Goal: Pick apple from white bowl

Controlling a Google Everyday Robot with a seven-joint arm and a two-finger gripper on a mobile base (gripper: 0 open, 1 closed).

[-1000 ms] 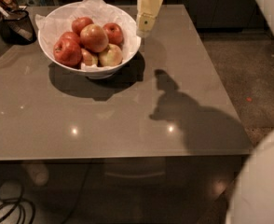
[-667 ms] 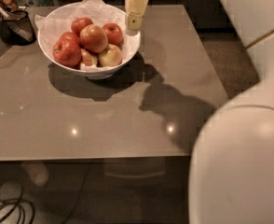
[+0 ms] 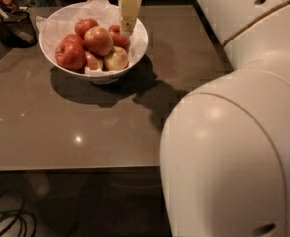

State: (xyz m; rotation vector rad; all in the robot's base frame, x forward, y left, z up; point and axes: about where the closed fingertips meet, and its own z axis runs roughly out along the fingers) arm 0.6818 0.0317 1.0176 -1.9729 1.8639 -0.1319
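You are at the reaching step: your claw (image 3: pixel 128 15) hangs over the back right side of the white bowl (image 3: pixel 101 76) on the counter (image 3: pixel 86 127), and I cannot tell if it is wide or narrow. The big pink apple (image 3: pixel 98 40) sits on top of the smaller apples (image 3: pixel 70 56), just left of the claw; next, I think you must move over it and go down slowly

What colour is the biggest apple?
The apple is pale pinkish-red, clearest in the camera view; the gripper hangs over the white bowl.
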